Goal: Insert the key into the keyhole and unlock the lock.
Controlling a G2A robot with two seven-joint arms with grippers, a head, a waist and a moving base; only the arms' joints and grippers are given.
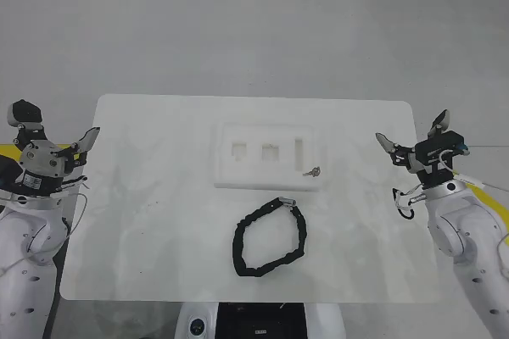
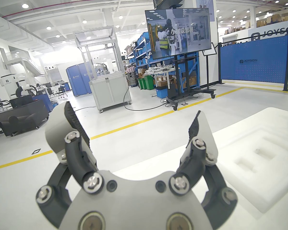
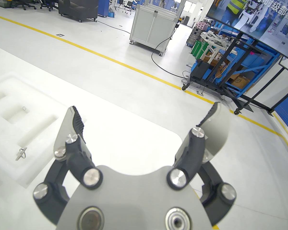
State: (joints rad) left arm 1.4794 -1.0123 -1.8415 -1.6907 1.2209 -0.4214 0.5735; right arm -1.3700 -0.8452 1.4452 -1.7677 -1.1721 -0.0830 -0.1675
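The key (image 1: 311, 172) is lying flat on the top face of the tray (image 1: 237, 176), near the tray's front right corner. It is sitting just beside the near end of the narrow slot (image 1: 299, 152). It is lying free, well apart from both grippers.

The lock (image 1: 269, 240) is a black loop with a metal end. It is lying on the table (image 1: 153, 220) just in front of the tray, on the robot's side. Its metal end is pointing toward the tray. This end is resting near the key but is apart from it, down on the table.

The tray is white and is standing in the middle of the far half of the table. It is showing two square pockets and the slot, in one row. A small ring (image 3: 24, 108) is lying in the middle pocket.

The left gripper (image 2: 133, 111) is hanging at the left edge of the table, near the far corner. Its two fingers are spread wide apart and are holding nothing.

The right gripper (image 3: 144, 107) is hanging over the right edge of the table, near the other far corner. Its fingers are also spread wide and are holding nothing. The right wrist view is showing the key and the tray off to one side of this gripper.

Behind the table, a yellow line (image 2: 134, 122) is running across the floor, and a screen (image 2: 180, 32) is standing on a black stand.
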